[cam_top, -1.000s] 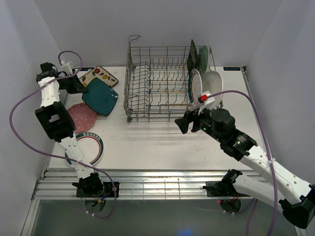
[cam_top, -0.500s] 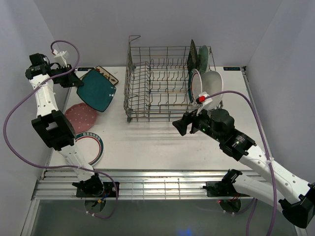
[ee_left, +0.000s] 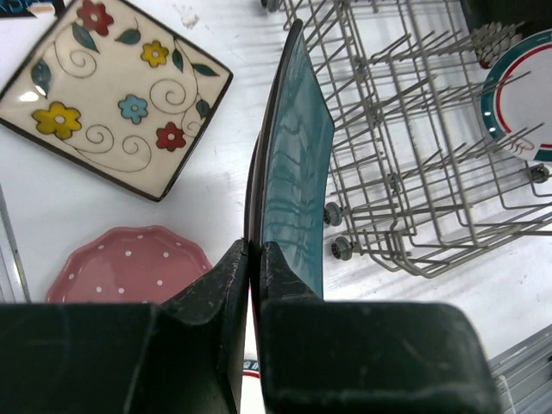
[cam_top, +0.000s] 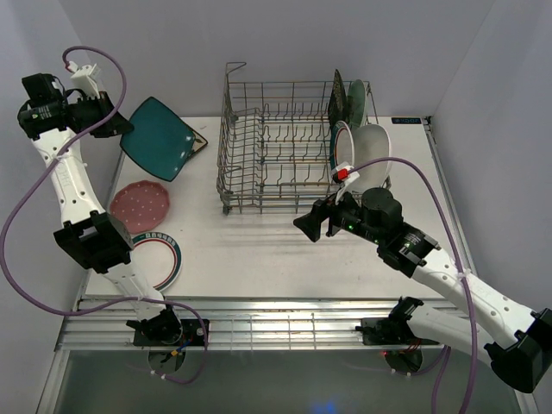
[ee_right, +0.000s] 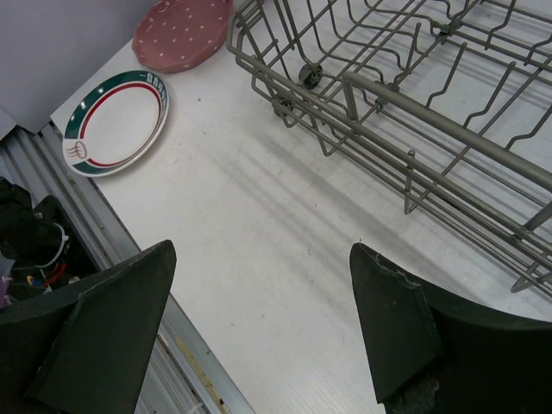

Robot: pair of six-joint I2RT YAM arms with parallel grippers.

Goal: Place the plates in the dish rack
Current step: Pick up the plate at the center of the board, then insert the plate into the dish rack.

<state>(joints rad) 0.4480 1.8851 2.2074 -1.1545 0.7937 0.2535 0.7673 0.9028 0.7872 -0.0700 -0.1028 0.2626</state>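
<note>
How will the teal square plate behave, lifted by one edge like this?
The teal square glazed plate looks rigid: no sag though the left fingers pinch only one rim. Its glossy surface probably makes it slippery, so it could pivot in that narrow pinch. Likely ceramic, it might chip against the grey wire dish rack.

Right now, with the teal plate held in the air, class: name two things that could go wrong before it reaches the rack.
1. The left gripper pinches the teal plate by one edge only. It could pivot or slip and drop onto the cream floral plate or the pink dotted plate on the table beneath.
2. The dish rack has a tall side wall between the plate and the tines, so a low swing could knock it.
</note>
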